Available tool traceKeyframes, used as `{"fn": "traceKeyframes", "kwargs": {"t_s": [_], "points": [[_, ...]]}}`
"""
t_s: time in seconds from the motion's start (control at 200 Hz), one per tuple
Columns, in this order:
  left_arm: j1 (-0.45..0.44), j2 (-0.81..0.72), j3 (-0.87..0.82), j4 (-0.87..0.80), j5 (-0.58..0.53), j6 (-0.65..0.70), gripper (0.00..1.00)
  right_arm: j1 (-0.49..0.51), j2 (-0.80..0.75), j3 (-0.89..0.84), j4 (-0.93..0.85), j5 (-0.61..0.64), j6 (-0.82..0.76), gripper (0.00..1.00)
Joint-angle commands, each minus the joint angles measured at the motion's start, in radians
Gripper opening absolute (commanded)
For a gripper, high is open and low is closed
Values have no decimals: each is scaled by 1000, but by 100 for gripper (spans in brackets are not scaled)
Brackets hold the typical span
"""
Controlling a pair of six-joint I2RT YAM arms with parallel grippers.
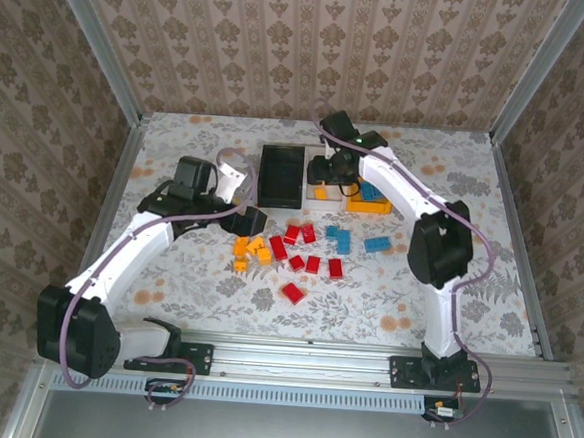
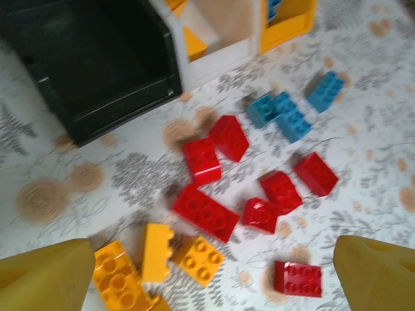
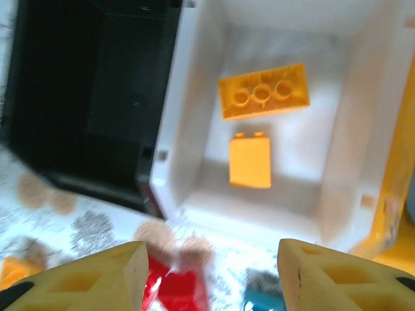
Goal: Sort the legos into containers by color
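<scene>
Two white-shelled arms, the left arm (image 1: 135, 243) and the right arm (image 1: 402, 187), show bulky black joint housings (image 1: 440, 247) and thin lilac cables (image 1: 492, 255). A green light (image 1: 361, 140) glows on the right wrist. The right gripper (image 3: 213, 265) has mustard-yellow fingers (image 3: 97, 278) with moulded hollows.

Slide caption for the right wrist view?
Right gripper open above white bin holding two orange-yellow bricks, black bin beside it.

Enclosure — 3 walls (image 1: 314, 50) papered in beige damask with vertical stripes, met at the back corners by 2 aluminium posts (image 1: 96, 40); tabletop (image 1: 217, 294) covered in white cloth printed with grey foliage and tan blooms; aluminium rail (image 1: 363, 350) along the near edge — light even and soft.
</scene>
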Motion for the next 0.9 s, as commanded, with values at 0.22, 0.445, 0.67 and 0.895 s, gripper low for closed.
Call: {"fn": "traceKeyframes", "kwargs": {"t_s": [0.22, 0.445, 0.67, 0.895], "points": [[-85, 104, 101, -375, -302, -183, 83, 124, -245, -365, 117, -38, 95, 56], [-128, 100, 17, -343, -289, -287, 73, 169, -293, -502, 204, -64, 148, 55], [-176, 163, -55, -268, -286, -361, 62, 181, -360, -601, 234, -57, 152, 55], [-196, 211, -83, -225, -300, -402, 55, 176, -418, -664, 229, -36, 126, 55]]}}
